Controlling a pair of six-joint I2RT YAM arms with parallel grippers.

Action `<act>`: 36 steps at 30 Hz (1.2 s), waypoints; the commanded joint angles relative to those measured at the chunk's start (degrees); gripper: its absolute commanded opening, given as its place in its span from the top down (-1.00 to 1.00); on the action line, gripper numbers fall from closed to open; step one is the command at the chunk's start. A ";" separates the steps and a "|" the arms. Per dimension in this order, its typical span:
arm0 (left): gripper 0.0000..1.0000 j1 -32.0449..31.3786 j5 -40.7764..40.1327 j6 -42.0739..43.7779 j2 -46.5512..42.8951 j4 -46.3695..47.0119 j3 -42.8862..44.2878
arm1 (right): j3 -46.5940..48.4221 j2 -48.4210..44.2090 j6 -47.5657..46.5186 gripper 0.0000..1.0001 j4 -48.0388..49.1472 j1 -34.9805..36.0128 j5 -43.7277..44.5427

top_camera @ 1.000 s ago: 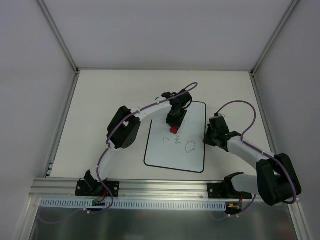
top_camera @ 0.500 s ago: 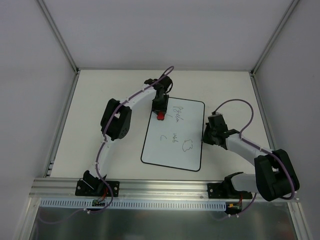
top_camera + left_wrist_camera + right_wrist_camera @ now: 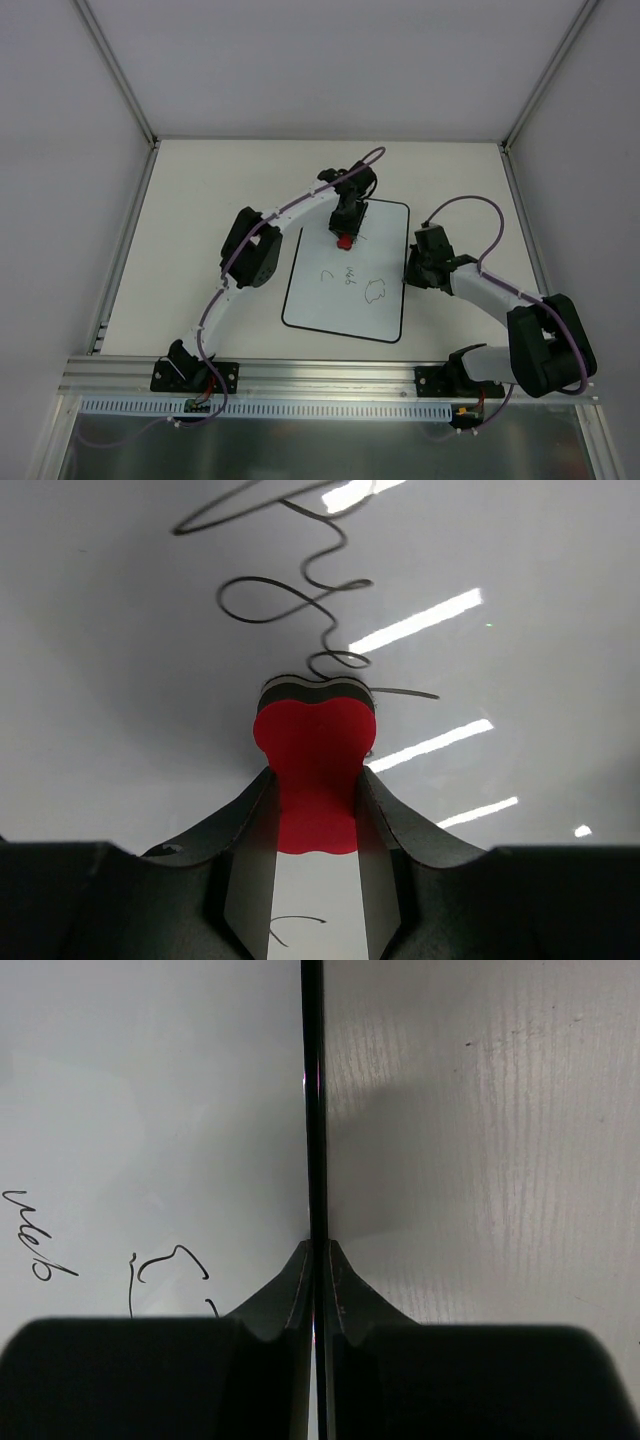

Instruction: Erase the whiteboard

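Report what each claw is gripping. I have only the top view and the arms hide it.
Observer: The right claw is shut on the board's black edge, one finger on either side of it.
Operator: Now the left.
Observer: The left claw is clamped on the narrow waist of the red eraser, whose dark pad is down against the board.
Operator: Say what lies ahead of the eraser.
Observer: Looped writing starts right at the eraser's front end and runs away from it, unwiped.
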 commanded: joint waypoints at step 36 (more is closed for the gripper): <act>1.00 -15.24 -1.67 -15.98 -16.42 7.82 -36.56 | 1.79 5.88 2.14 0.99 1.69 1.27 -2.74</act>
